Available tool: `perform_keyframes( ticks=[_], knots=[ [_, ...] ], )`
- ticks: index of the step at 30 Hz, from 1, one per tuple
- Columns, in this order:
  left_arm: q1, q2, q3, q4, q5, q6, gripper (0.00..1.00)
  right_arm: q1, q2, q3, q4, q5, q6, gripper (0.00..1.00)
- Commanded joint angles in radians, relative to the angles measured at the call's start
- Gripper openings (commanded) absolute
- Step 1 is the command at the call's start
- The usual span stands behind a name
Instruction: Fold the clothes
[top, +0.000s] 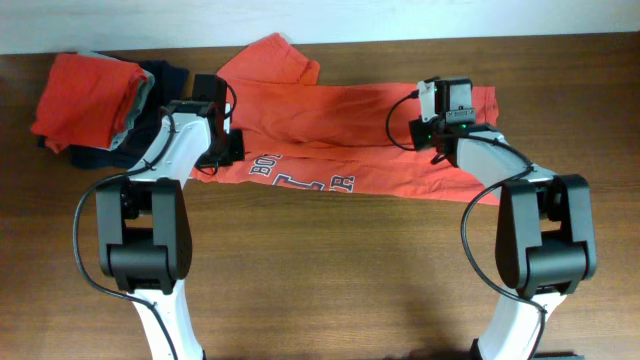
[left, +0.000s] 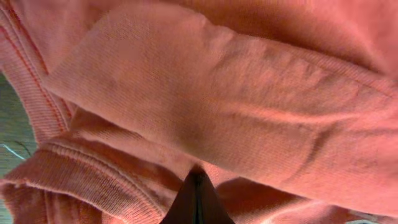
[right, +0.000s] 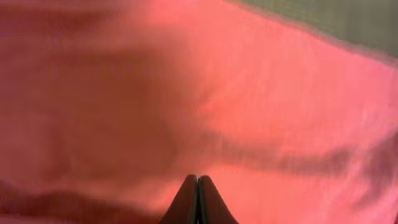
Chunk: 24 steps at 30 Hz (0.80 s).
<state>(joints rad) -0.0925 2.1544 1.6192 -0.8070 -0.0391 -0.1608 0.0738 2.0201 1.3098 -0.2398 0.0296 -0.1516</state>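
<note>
An orange-red shirt with white lettering along its near edge lies stretched across the back of the table. My left gripper is at the shirt's left end. In the left wrist view its fingers are shut, with ribbed orange fabric bunched round their tips. My right gripper is at the shirt's right part. In the right wrist view its fingers are shut together against blurred red cloth, with a crease running out from the tips.
A pile of clothes, red on top of grey and navy, sits at the back left corner. Bare brown table lies in front of the shirt. The table's far edge runs just behind the shirt.
</note>
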Motion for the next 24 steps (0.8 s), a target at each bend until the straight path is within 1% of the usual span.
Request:
perform_keyframes(
  ticks=[1, 3, 4, 6, 7, 8, 10, 11, 13, 15, 17, 24],
  knots=[
    [-0.001, -0.034, 0.103, 0.003, -0.01, -0.009, 0.0, 0.003, -0.078, 0.061, -0.086, 0.027, 0.084, 0.04],
    [-0.004, -0.043, 0.171, -0.014, -0.01, -0.008, 0.0, 0.003, -0.11, 0.088, -0.188, 0.027, 0.083, 0.04],
    [-0.004, -0.044, 0.206, -0.032, -0.01, -0.008, 0.02, 0.004, -0.124, 0.101, -0.239, 0.027, 0.084, 0.04],
    [-0.003, -0.044, 0.276, -0.071, -0.01, -0.008, 0.17, 0.003, -0.145, 0.126, -0.35, 0.027, 0.098, 0.04],
    [-0.003, -0.044, 0.303, -0.081, -0.01, -0.008, 0.2, 0.003, -0.153, 0.139, -0.416, 0.028, 0.119, 0.04],
    [-0.003, -0.044, 0.315, -0.082, -0.009, 0.001, 0.21, 0.003, -0.157, 0.146, -0.468, 0.028, 0.139, 0.04],
    [-0.003, -0.043, 0.322, -0.075, 0.014, 0.046, 0.26, -0.001, -0.157, 0.147, -0.558, 0.028, 0.178, 0.04],
    [-0.003, -0.04, 0.32, -0.073, 0.035, 0.084, 0.3, -0.004, -0.152, 0.147, -0.595, 0.028, 0.197, 0.04],
    [-0.004, -0.029, 0.312, -0.073, 0.077, 0.163, 0.47, -0.013, -0.143, 0.144, -0.653, 0.029, 0.213, 0.04],
    [-0.004, -0.01, 0.311, -0.074, 0.086, 0.226, 0.56, -0.025, -0.133, 0.134, -0.666, 0.028, 0.213, 0.04],
    [-0.003, 0.014, 0.311, -0.069, 0.084, 0.262, 0.56, -0.042, -0.12, 0.121, -0.657, 0.028, 0.214, 0.04],
    [0.004, 0.121, 0.312, -0.061, 0.084, 0.269, 0.57, -0.091, -0.066, 0.091, -0.628, 0.023, 0.238, 0.04]
  ],
)
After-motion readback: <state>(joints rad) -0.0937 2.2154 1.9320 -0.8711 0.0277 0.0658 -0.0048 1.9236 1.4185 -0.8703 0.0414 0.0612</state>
